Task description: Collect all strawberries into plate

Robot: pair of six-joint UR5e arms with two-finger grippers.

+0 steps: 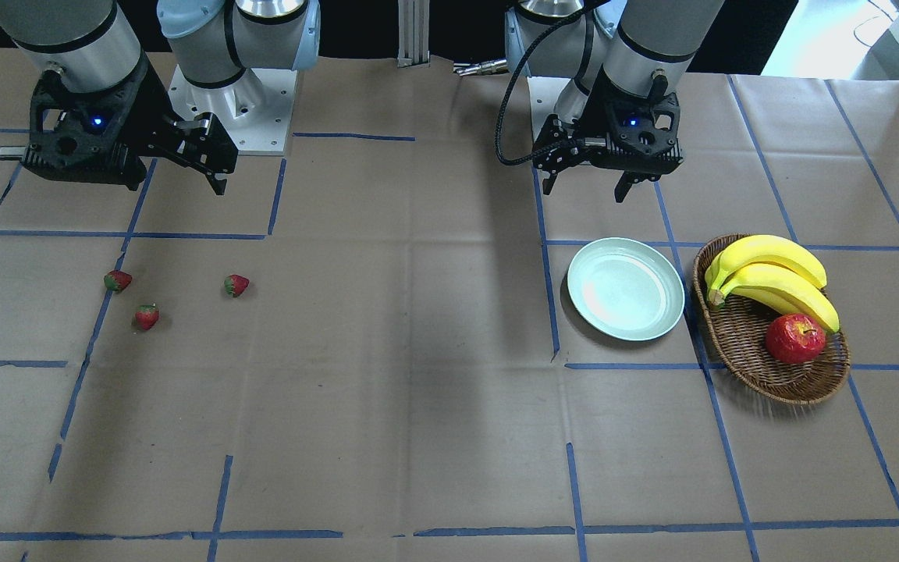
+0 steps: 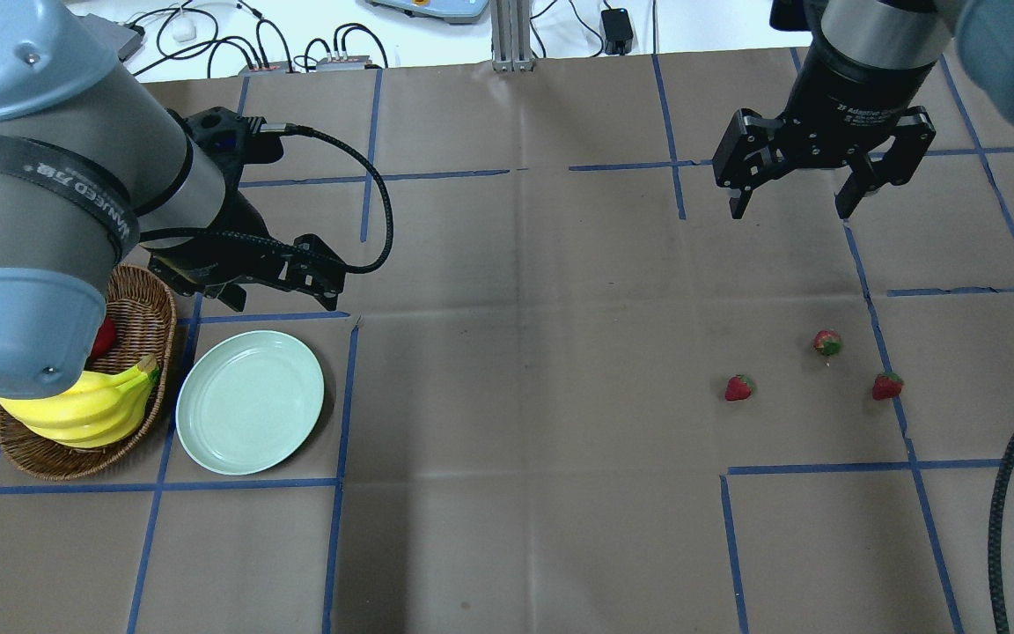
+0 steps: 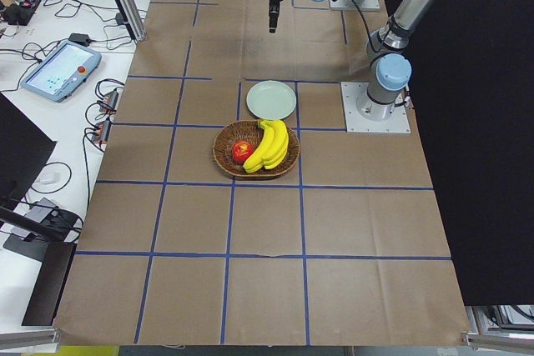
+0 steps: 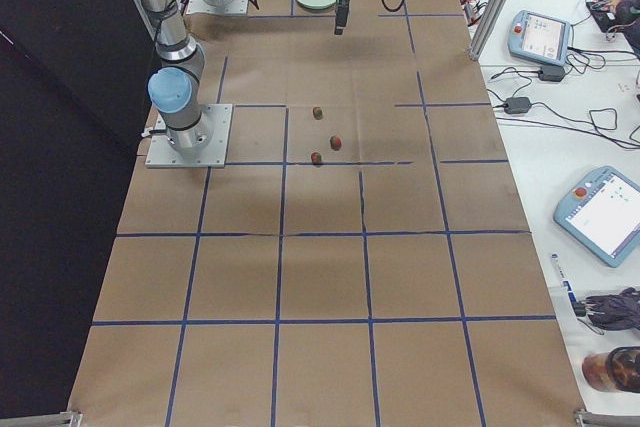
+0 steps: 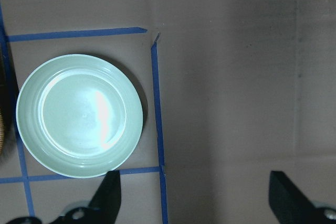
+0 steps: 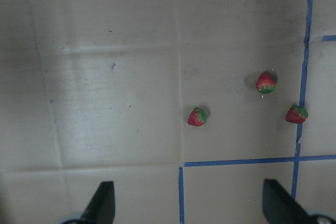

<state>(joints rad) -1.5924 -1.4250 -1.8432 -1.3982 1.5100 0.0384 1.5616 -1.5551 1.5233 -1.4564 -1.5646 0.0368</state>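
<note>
Lying well apart from spread right fingers: three strawberries; left fingers spread too, near plate.

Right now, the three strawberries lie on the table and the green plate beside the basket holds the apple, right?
No. The plate is empty; the apple sits in the basket, as the front-facing view shows. The three strawberries do lie on the table.

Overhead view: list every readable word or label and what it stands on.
"2F Adaptive": white print on the body of the right gripper; the words after it are too small to read.
Unreadable: inverted, blurred white letters on the black strap round the left arm.
No other text is legible.
</note>
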